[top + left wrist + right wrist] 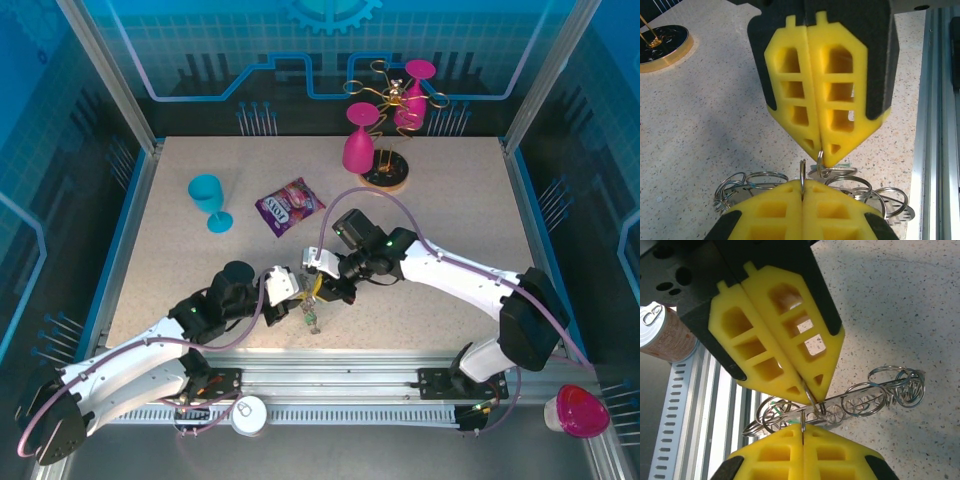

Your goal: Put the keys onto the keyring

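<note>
The keyring, a metal ring fringed with small wire loops, is held well above the speckled table between both grippers, near the front edge. My left gripper is shut on one upright loop. My right gripper is shut on another loop, and its yellow tips face the left ones almost nose to nose. A bright green bit of a key shows among the loops, and a pale green bit lies behind the right tips. The rest of the keys is hidden.
At the back right stands a wire rack with pink glasses on a round wooden base. A teal glass and a purple snack packet sit mid-table. The slotted metal rail and a can lie just in front.
</note>
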Controlling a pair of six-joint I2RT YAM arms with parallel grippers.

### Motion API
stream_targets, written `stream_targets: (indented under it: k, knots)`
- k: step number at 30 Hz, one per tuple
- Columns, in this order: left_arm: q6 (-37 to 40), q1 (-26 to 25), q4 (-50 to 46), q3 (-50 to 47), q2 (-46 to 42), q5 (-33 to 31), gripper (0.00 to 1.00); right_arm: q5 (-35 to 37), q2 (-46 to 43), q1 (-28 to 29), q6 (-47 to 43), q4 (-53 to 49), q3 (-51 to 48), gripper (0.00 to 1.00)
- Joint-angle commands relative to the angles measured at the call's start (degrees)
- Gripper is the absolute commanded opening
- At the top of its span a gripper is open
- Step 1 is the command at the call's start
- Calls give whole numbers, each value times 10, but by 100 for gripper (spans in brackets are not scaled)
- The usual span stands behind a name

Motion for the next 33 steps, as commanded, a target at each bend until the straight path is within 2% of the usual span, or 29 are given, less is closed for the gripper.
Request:
stream_targets:
  k: [1,33]
  knots:
    - [1,-3,27,10,-5,25,0,2,0,6,13,22,13,0]
    - [8,-4,23,10,-6,34,0,-13,-8,-2,52,57,2,0]
